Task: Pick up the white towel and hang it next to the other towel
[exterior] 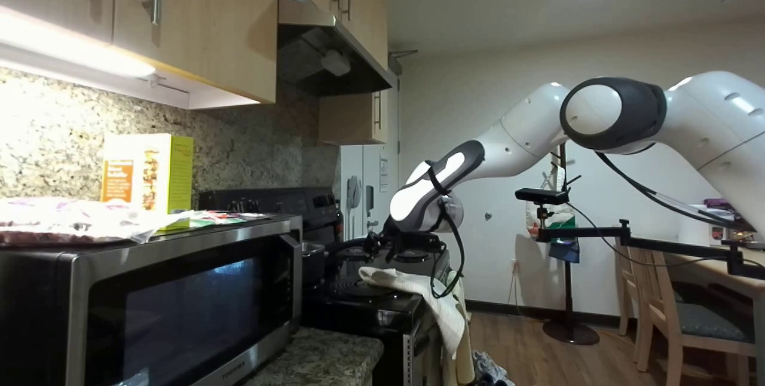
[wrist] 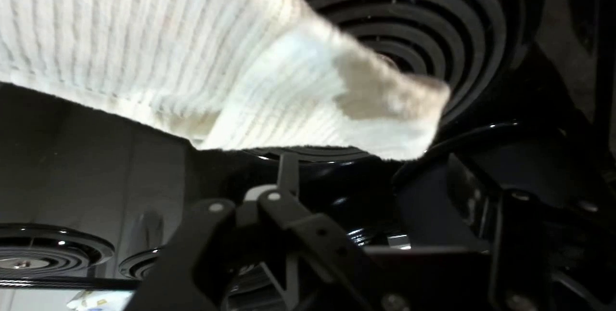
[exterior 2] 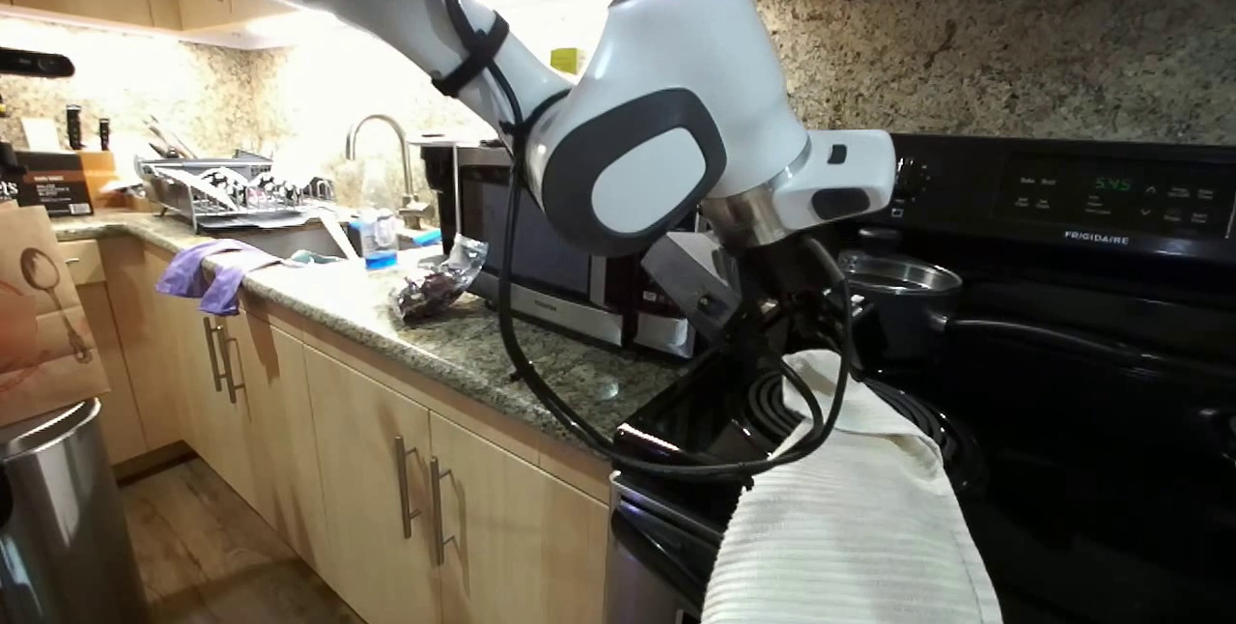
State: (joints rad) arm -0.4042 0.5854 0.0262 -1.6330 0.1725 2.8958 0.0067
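Note:
The white towel (exterior: 412, 287) lies on the stove top and drapes over the front edge; it also shows in an exterior view (exterior 2: 859, 508) and the wrist view (wrist: 144, 46). Its near end is folded over on a coil burner (wrist: 409, 17). A yellower cloth, seemingly the other towel (exterior: 464, 353), hangs at the oven front behind it. My gripper (wrist: 370, 169) is open, its fingers apart with no cloth between them. The towel's folded end shows just beyond the fingertips. In an exterior view the dark gripper (exterior: 379, 245) is just above the towel's end; its fingers blend into the stove.
A pot (exterior 2: 903, 286) with a long handle stands on the stove close to the gripper. A microwave (exterior: 179, 314) stands on the counter beside the stove. The range hood (exterior: 334, 45) is above. A loose black cable (exterior 2: 676, 465) hangs from the arm near the towel.

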